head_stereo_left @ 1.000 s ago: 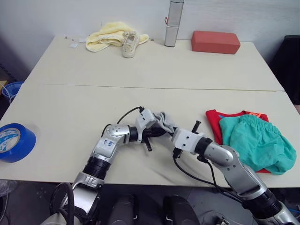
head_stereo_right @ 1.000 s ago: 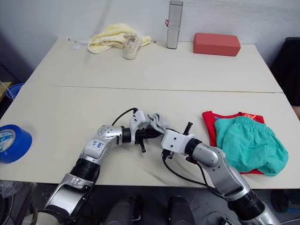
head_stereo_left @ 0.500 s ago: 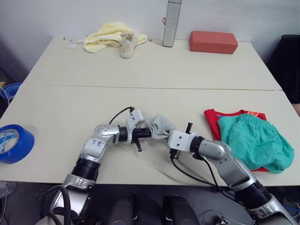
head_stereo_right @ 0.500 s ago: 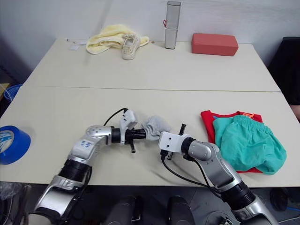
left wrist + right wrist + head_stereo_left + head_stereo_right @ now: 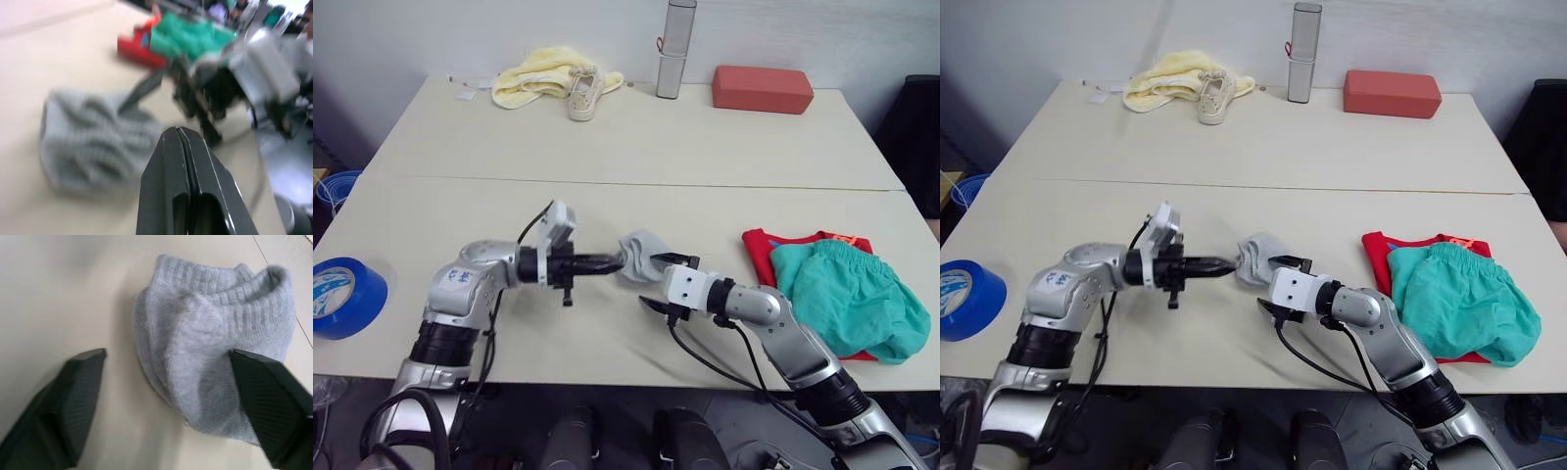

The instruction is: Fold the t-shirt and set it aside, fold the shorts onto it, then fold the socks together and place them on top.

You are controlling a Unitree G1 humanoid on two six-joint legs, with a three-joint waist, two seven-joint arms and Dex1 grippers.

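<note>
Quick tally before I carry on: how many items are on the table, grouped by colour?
Red: 2, the t-shirt and a red block
Teal: 1, the shorts
Grey: 1, the socks in one bundle
Pale yellow: 1, a cloth
White: 1, a shoe
Silver: 1, a tall canister
Blue: 1, a tape roll
Total: 8

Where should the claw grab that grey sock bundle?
Probably across the thick folded middle of the socks, not the ribbed cuff edge. They lie bunched in a soft mound on the table, and the open right claw already straddles them from the robot's side, so closing there should catch both layers.
</note>
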